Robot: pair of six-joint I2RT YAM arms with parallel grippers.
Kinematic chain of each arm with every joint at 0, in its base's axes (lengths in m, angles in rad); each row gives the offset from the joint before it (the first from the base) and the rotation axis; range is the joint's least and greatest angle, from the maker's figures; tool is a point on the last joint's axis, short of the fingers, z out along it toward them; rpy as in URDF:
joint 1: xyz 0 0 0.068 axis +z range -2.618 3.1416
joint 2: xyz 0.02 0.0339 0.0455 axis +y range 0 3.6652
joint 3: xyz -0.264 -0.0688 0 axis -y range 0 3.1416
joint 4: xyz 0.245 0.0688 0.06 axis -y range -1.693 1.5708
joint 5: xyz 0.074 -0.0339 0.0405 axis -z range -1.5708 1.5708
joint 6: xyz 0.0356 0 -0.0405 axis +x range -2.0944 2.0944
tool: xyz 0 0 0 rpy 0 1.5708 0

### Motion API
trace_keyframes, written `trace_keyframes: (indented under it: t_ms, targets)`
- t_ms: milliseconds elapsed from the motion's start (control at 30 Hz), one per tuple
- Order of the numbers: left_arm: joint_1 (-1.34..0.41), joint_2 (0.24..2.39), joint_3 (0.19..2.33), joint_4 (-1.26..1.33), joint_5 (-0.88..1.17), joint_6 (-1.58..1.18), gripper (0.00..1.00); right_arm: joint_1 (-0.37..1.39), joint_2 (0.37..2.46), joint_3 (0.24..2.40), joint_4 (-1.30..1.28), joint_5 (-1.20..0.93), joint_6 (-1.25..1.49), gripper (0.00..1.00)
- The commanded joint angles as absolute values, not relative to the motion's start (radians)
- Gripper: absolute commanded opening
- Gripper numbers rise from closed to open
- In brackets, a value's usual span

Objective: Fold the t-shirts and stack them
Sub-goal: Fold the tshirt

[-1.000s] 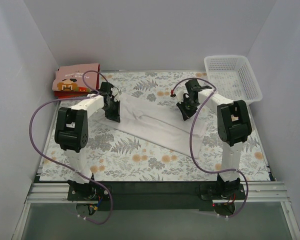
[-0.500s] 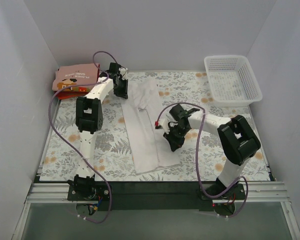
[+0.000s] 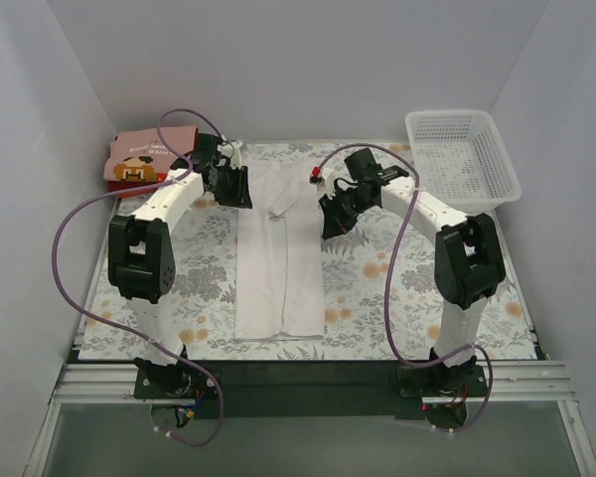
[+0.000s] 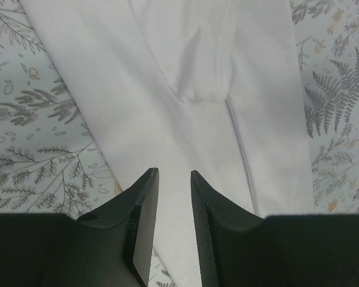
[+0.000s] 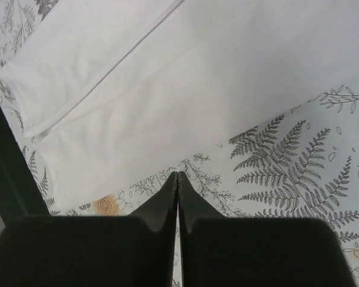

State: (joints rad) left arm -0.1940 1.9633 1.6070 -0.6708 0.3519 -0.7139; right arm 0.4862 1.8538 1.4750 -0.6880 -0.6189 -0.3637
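The white t-shirt [image 3: 278, 260] lies folded lengthwise as a long narrow strip down the middle of the floral mat. It also shows in the left wrist view [image 4: 167, 89] and the right wrist view [image 5: 167, 78]. My left gripper [image 3: 243, 195] is at the strip's far left edge, held just over the cloth. Its jaws [image 4: 173, 173] are a little apart and hold nothing. My right gripper [image 3: 330, 225] is just right of the strip's upper part. It is shut and empty above the mat [image 5: 178, 174]. The pink printed folded shirt [image 3: 147, 157] lies on the red one [image 3: 127, 187] at the far left corner.
A white lattice basket [image 3: 463, 156] stands at the far right corner. The floral mat [image 3: 204, 288] covers the table. A black strip runs along the near edge by the arm bases. White walls enclose the left, right and back sides.
The shirt strip now lies straight down the mat. My right gripper moved from the strip's near right side up to its far right side. My left gripper shifted slightly nearer.
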Motion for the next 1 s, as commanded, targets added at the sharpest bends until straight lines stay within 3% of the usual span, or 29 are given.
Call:
trace_keyframes:
  t_ms: [0, 167, 433, 967]
  targets:
    - [-0.196, 1.895, 1.5, -0.621, 0.393, -0.73, 0.28, 0.495, 1.942, 1.583, -0.597, -0.606, -0.252, 0.05]
    - [-0.196, 1.885, 1.396, -0.604, 0.4, -0.732, 0.28, 0.495, 2.083, 1.732, -0.546, -0.63, -0.157, 0.06]
    - [-0.196, 1.94, 1.344, -0.574, 0.39, -0.727, 0.28, 0.486, 2.252, 1.75, -0.45, -0.574, -0.075, 0.15]
    - [-0.196, 2.204, 1.58, -0.537, 0.382, -0.756, 0.27, 0.324, 2.362, 1.778, -0.38, -0.505, 0.012, 0.15]
